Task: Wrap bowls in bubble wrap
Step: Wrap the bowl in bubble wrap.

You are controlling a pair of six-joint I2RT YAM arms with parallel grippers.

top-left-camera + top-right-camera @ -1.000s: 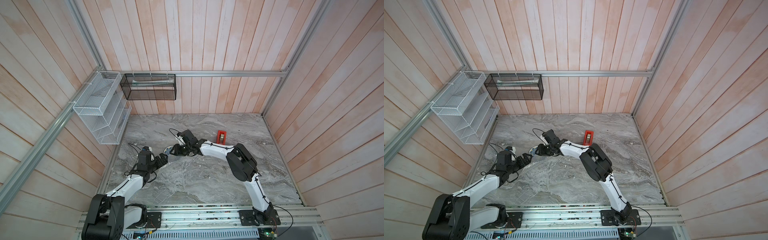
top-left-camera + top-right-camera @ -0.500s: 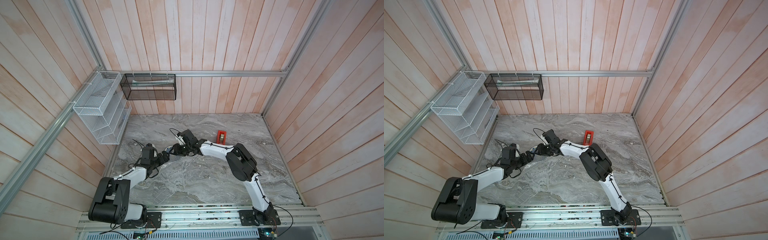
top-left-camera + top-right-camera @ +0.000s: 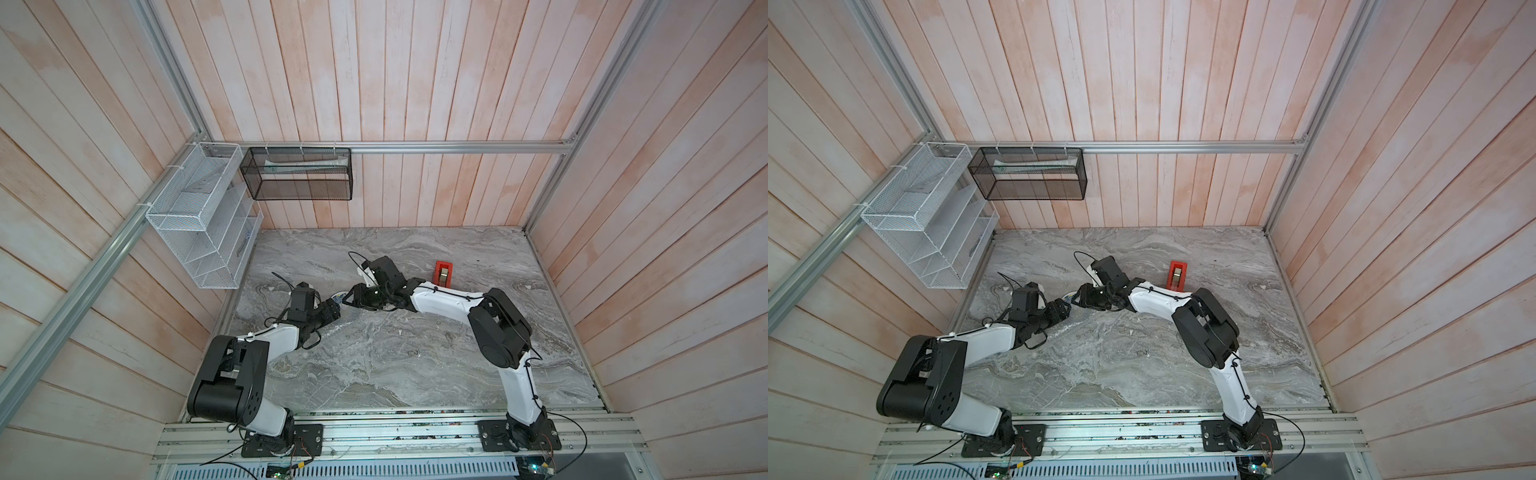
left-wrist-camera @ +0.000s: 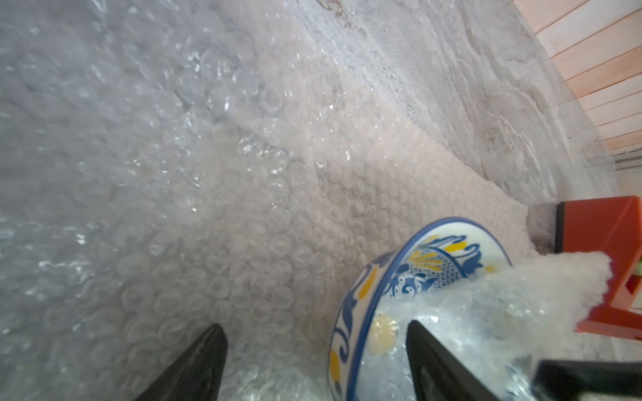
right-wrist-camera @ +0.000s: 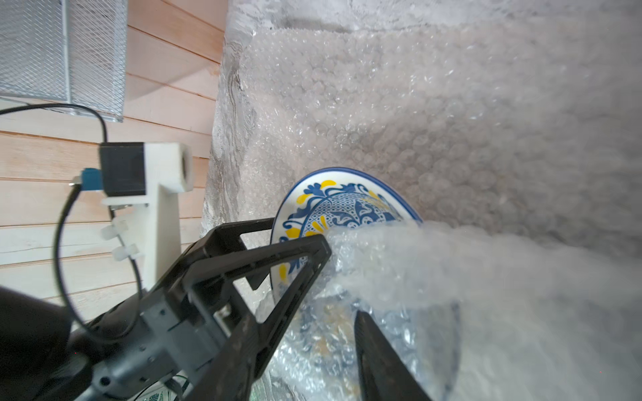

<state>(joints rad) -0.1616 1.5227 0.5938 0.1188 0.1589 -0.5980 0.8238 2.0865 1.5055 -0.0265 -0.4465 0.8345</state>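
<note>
We see a grey, marble-veined surface (image 3: 415, 365). Directly on it lies the bubble wrap (image 4: 243, 208), mostly spread flat with one flap lifted off. A red tape dispenser (image 3: 443, 273) stands on the bare stone toward the back, just beside the sheet's corner.

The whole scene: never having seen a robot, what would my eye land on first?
First, the blue-and-yellow painted bowl, on the left half of the table, lying on cloudy bubble wrap with a flap drawn over part of it. In both top views the left gripper and right gripper nearly meet at it. A red tape dispenser stands farther back, to the right.
</note>
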